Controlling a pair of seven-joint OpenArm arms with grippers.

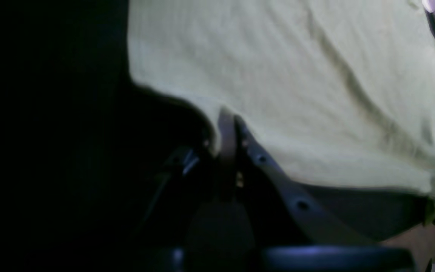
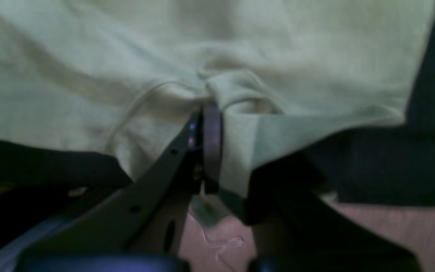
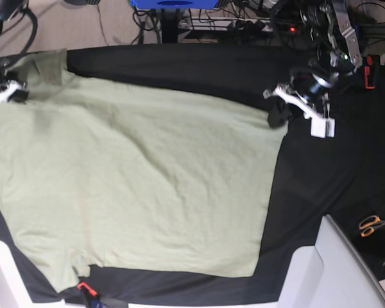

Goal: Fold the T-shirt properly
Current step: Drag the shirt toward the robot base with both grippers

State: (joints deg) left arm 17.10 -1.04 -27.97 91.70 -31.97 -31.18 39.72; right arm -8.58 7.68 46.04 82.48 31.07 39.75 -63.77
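Both pincers clamped on T-shirt edges, cloth stretched flat

Right pincer [image 2: 212,113], on the base view's left, pinches a bunched fold by the sleeve; the T-shirt [image 3: 135,186] spreads across the black cloth [image 3: 179,64] on the worktop; left pincer [image 1: 229,124] bites the hem corner. Opposite grips look meant to hold the fabric taut for a fold. Orange-handled scissors [image 3: 372,224] sit far right.

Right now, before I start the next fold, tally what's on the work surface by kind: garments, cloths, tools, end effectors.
Garments: 1, the T-shirt
Cloths: 1, the black cloth under it
Tools: 1, orange-handled scissors
End effectors: 2, left end effector and right end effector, each shut on the shirt's edge
Total: 5
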